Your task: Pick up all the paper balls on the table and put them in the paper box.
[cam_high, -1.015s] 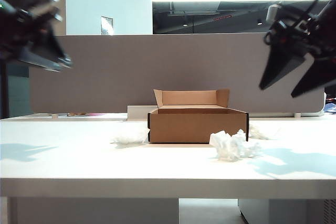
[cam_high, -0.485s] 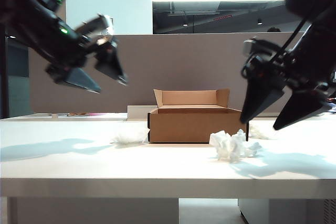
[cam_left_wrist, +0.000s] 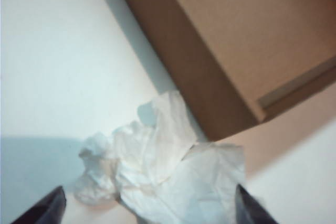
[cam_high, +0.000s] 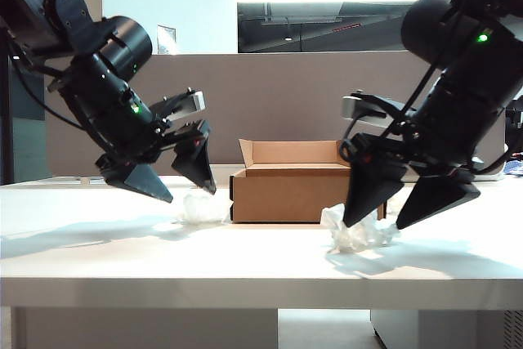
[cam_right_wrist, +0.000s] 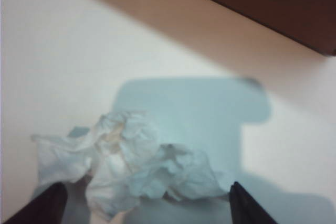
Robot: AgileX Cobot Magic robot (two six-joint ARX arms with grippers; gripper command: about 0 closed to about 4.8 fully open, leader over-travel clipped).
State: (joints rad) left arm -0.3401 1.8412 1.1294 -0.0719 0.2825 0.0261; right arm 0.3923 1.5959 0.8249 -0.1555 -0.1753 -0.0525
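Two arms angled down toward the white surface, one on each side of the paper box. Left end effector spread wide, tips pointing down and inward just above the left paper ball, not yet touching it as far as can be told. In the left wrist view, the same wad framed between two dark fingertips, filling nearly the whole span: a straddling pose, set up so that closing would trap the paper from both sides. That wad lying right against the left wall of the box, so probably approached from the open side to keep the tips clear of the cardboard.

Right end effector likewise fully open, empty, tips lowered to either side of the near-right paper ball, which sits on the surface just in front of the right front corner of the box. In the right wrist view, this ball centred between the tips, box edge dark and some way beyond. Tips down at the level of the wad; contact with the surface not clear.

Third paper ball mostly hidden behind the right arm, beside the right wall of the box. Box standing mid-surface with rear flap upright and top open, presumably left so for dropping from above; inside not visible from here. No ball seen in the box; all three apparently on the surface. Both grasps judged about to close; none begun.
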